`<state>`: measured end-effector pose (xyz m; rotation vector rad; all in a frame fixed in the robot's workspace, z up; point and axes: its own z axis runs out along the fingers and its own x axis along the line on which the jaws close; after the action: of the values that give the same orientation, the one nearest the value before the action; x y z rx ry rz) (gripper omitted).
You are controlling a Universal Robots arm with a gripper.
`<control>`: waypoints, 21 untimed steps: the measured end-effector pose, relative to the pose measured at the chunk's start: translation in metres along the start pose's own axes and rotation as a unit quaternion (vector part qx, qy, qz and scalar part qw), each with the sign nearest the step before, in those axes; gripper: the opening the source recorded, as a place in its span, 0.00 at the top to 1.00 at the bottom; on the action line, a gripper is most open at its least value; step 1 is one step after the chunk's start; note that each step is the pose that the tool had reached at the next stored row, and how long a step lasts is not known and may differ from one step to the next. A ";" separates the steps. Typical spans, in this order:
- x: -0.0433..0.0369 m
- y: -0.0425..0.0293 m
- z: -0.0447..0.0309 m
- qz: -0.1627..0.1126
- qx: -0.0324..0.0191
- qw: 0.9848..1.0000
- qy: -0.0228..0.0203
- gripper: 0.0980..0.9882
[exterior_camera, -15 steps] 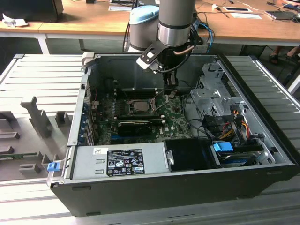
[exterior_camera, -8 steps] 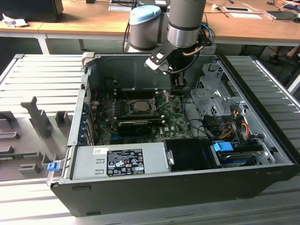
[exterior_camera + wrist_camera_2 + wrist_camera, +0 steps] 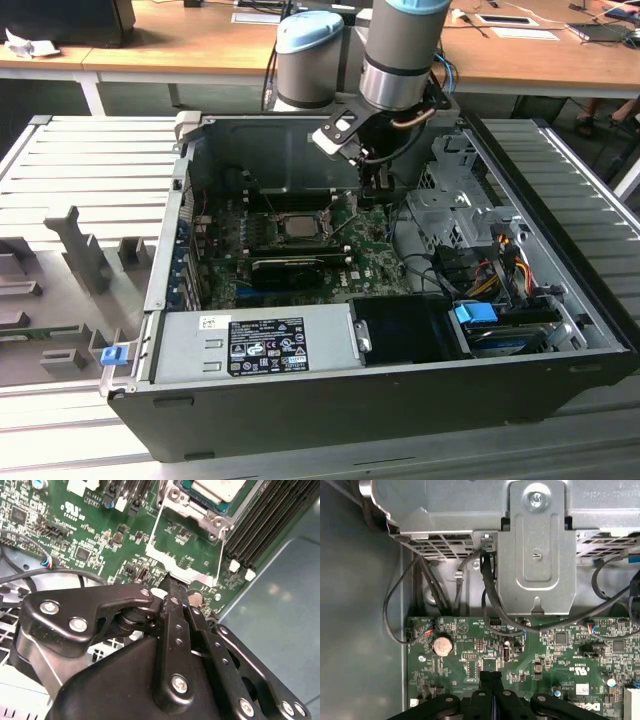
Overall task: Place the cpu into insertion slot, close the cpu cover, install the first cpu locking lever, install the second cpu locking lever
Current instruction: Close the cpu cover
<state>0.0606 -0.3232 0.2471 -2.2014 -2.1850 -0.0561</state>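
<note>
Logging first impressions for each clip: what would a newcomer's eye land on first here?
The grey robot arm reaching down into the open computer case, in the middle of the exterior view. In the second wrist view the black gripper, jaws pressed together, hangs just over the green motherboard. The silvery cpu sits at mid-board, to the exterior view's left of the gripper.

Grey power supply [image 3: 255, 343], black expansion card [image 3: 287, 268], round coin battery [image 3: 441, 644]
</note>
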 end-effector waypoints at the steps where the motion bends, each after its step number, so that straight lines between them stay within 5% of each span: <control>1: 0.0000 -0.0012 0.0000 -0.001 0.000 1.000 0.000 0.99; 7: 0.0000 -0.0071 0.0000 -0.001 0.000 1.000 0.000 0.99; 15: -0.0002 -0.0241 0.0000 -0.001 0.000 1.000 0.000 0.99; 21: -0.0004 -0.0459 0.0001 -0.001 0.000 1.000 0.000 0.99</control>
<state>0.0147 -0.3232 0.2471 -2.1988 -2.1876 -0.0560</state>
